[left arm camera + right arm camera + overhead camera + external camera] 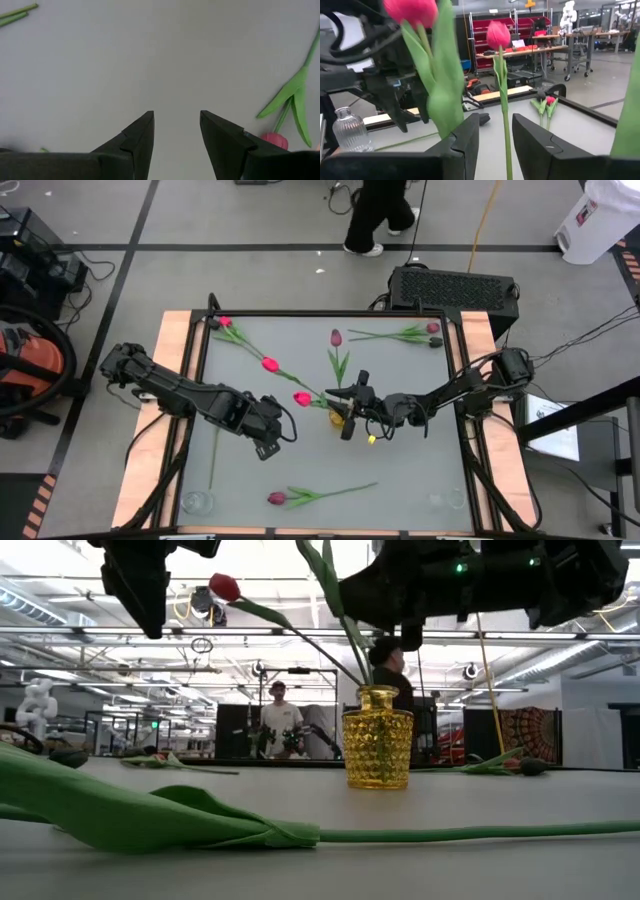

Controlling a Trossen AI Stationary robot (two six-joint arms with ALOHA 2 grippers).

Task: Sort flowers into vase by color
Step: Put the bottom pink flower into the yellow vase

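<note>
counter [400, 470]: grey top with wooden side rails, carrying the flowers, the vases and both arms; loose tulips lie spread around its edges, likely so each can be picked singly.
left arm: reaches in from the left rail toward the middle; its end effector [268, 442] hangs over bare counter with fingers apart and nothing between them in its wrist view, so it looks to be waiting or between picks. a pink tulip head [275, 140] lies just beside one fingertip there.
right arm: comes in from the right rail to the centre; its end effector [349, 420] sits just beside the yellow vase. its wrist view shows the fingers parted, a green stem [506, 125] running up through the gap, but whether the pads touch it i cannot tell. my guess is it is guiding or letting go of a stem at the vase mouth.
flowers on the counter: a tulip near the front edge, a pair [420, 333] at the back right, two [224, 324] at the back left corner.
yellow vase [377, 750]: upright at the centre, holding at least two pink-red tulips [300, 398] that lean out to the left, suggesting this is the vase for that colour.
clear vases: one [197, 502] at the front left, one [448, 500] at the front right, both seemingly empty, presumably for the other colours.
progress: early, most flowers unsorted.
</note>
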